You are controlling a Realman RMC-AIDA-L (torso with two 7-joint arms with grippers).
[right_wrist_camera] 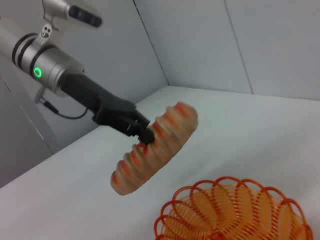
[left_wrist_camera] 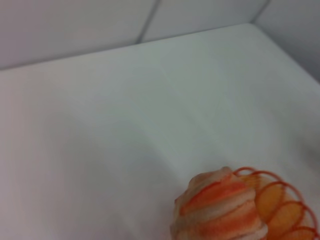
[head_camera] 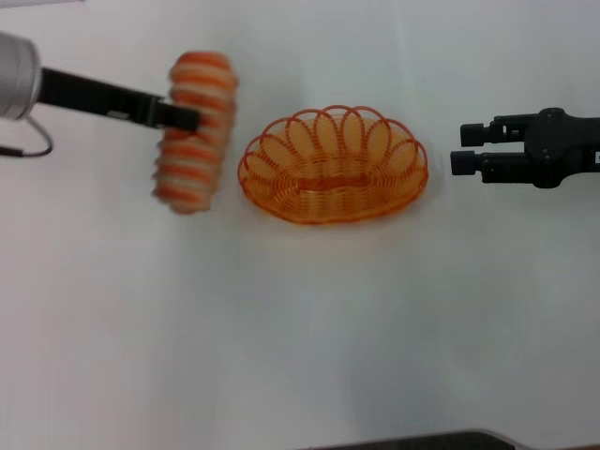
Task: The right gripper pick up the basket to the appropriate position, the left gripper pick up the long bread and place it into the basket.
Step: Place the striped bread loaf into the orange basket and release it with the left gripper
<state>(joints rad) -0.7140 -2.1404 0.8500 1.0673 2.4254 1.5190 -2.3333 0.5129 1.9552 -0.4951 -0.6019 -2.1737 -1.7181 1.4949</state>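
Note:
My left gripper (head_camera: 192,119) is shut on the long bread (head_camera: 194,131), a cream loaf with orange stripes, and holds it in the air left of the basket; the right wrist view shows it lifted above the table (right_wrist_camera: 155,149). The orange wire basket (head_camera: 334,165) stands empty on the white table, in the middle. It also shows in the right wrist view (right_wrist_camera: 235,212) and in the left wrist view (left_wrist_camera: 285,205), beside the bread's end (left_wrist_camera: 220,210). My right gripper (head_camera: 459,147) is open and empty, just right of the basket, apart from it.
The white table (head_camera: 300,328) spreads around the basket. Grey wall panels (right_wrist_camera: 210,40) stand at its far edge. A dark edge (head_camera: 422,441) shows at the table's near side.

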